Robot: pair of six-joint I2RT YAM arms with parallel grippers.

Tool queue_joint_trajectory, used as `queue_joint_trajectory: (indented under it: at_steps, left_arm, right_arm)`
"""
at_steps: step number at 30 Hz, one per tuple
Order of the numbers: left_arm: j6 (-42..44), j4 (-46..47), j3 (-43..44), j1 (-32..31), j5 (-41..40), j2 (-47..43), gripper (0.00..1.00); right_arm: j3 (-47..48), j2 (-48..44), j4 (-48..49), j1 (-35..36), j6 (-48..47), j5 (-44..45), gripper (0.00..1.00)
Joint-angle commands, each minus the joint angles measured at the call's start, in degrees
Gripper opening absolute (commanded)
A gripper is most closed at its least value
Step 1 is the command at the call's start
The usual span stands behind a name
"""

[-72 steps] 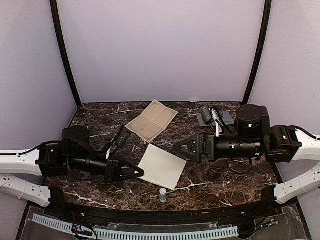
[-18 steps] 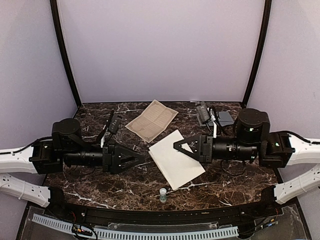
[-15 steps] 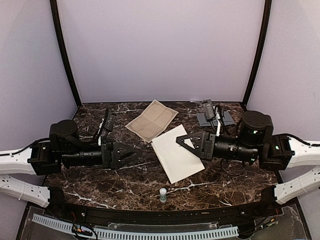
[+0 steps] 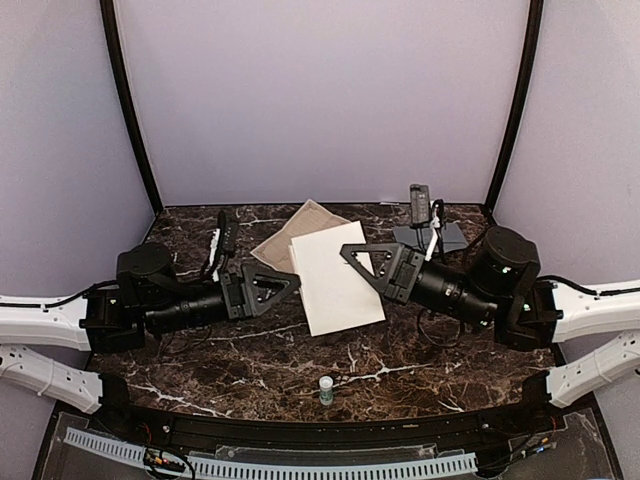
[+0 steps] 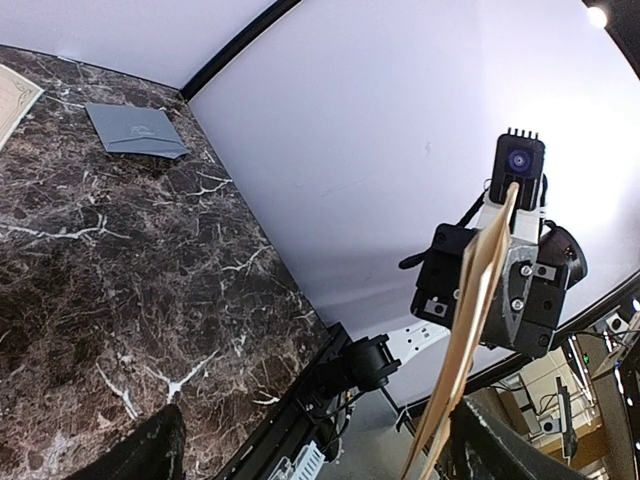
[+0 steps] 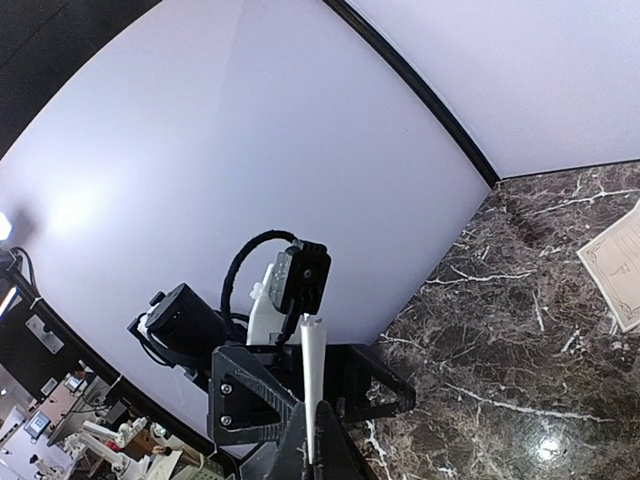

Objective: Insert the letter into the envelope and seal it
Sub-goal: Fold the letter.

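Your right claw (image 4: 345, 251): pinched on the letter (image 4: 335, 290) by its edge, sheet raised. Your left claw (image 4: 292, 283): spread wide, just beside that sheet. Envelope (image 4: 452, 237): flat, behind the right claw. Tan sheet (image 4: 285, 238): partly under the letter. Vial (image 4: 326, 390): well apart, nearer the arm bases.

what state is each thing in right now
white sheet: lifted off the table, pinched at one edge by the right tool
right tool: shut on the white sheet
left tool: open, at the sheet's opposite edge, not gripping
envelope: lying flat on the table
tan printed sheet: flat on the table, partly hidden behind the white sheet
small tube: standing upright
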Motion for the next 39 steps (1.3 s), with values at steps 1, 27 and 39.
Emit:
queue_joint_trajectory:
  at_steps: [1, 27, 39]
  left_arm:
    - [-0.8, 10.2, 0.7, -0.3, 3.5, 0.9, 0.9]
    - [-2.8, 24.2, -2.0, -1.3, 17.4, 4.7, 0.15]
    - [-1.0, 20.6, -1.7, -1.3, 13.7, 2.9, 0.0]
  right_arm:
    - [0.2, 1.6, 7.5, 0.4, 0.8, 0.8, 0.0]
    - [0.1, 7.0, 16.7, 1.0, 2.5, -4.5, 0.0]
    - [-2.9, 3.7, 13.2, 1.2, 5.7, -8.6, 0.43]
